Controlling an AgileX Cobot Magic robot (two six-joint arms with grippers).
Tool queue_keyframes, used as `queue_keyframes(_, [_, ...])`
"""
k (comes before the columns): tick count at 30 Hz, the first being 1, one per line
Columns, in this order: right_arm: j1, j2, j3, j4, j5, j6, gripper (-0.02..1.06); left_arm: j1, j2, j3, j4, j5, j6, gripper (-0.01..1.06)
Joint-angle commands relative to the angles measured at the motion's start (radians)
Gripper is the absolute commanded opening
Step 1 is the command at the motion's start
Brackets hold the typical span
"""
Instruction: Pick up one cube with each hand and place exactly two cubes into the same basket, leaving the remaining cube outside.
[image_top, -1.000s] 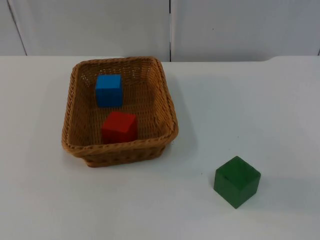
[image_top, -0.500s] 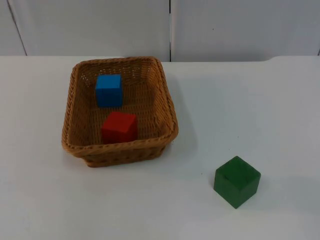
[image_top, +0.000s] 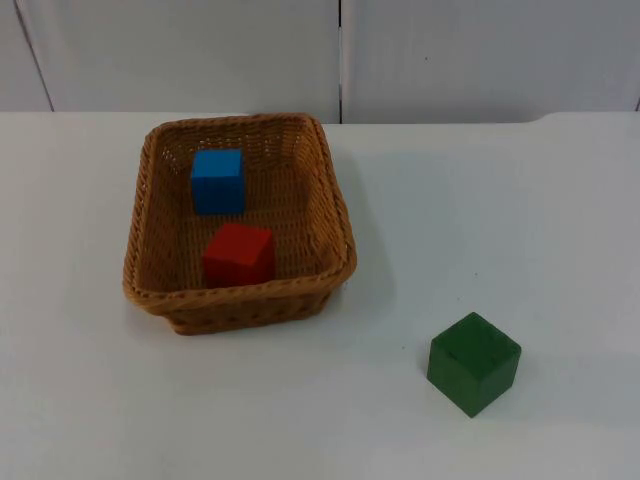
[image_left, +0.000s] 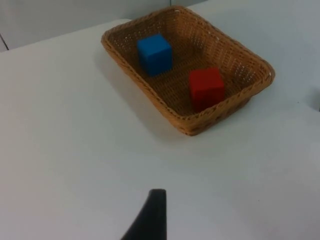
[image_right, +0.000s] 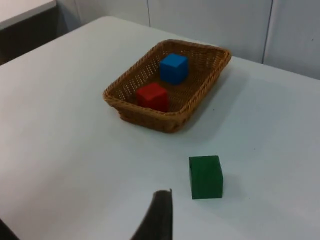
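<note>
A brown wicker basket (image_top: 335, 215) stands on the left half of the white table. Inside it a blue cube (image_top: 218, 180) lies toward the back and a red cube (image_top: 239, 254) toward the front; they are apart. A green cube (image_top: 474, 362) sits on the table at the front right, well outside the basket. My left gripper (image_left: 154, 217) waits high over bare table, far back from the basket (image_left: 150, 92) with its blue cube (image_left: 155, 53) and red cube (image_left: 206, 87). My right gripper (image_right: 160, 215) is moving, a short way from the green cube (image_right: 205, 176), with the basket (image_right: 165, 122) farther off.
The grey partition wall (image_top: 340, 55) closes off the table's far edge. In the right wrist view a dark surface (image_right: 27, 35) lies beyond the table's edge.
</note>
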Motion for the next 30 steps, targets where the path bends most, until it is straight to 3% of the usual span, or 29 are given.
queue_keyframes(1, [-0.001, -0.007, 0.005, -0.011, 0.008, 0.010, 0.79, 0.003, -0.003, 0.004, 0.005, 0.000, 0.006, 0.89])
queue_keyframes(9, [-0.001, -0.007, 0.028, -0.072, 0.105, 0.044, 0.79, 0.003, -0.003, 0.004, 0.005, 0.000, 0.006, 0.89])
queue_keyframes(26, [-0.001, -0.007, 0.030, -0.085, 0.107, 0.053, 0.79, 0.003, -0.003, 0.004, 0.005, 0.000, 0.006, 0.89])
queue_keyframes(28, [-0.001, -0.007, 0.030, -0.078, 0.107, 0.053, 0.81, 0.003, -0.003, 0.004, 0.005, 0.000, 0.006, 0.89])
queue_keyframes(30, [-0.001, -0.007, 0.030, -0.085, 0.107, 0.053, 0.89, 0.003, -0.003, 0.004, 0.005, 0.000, 0.000, 0.90])
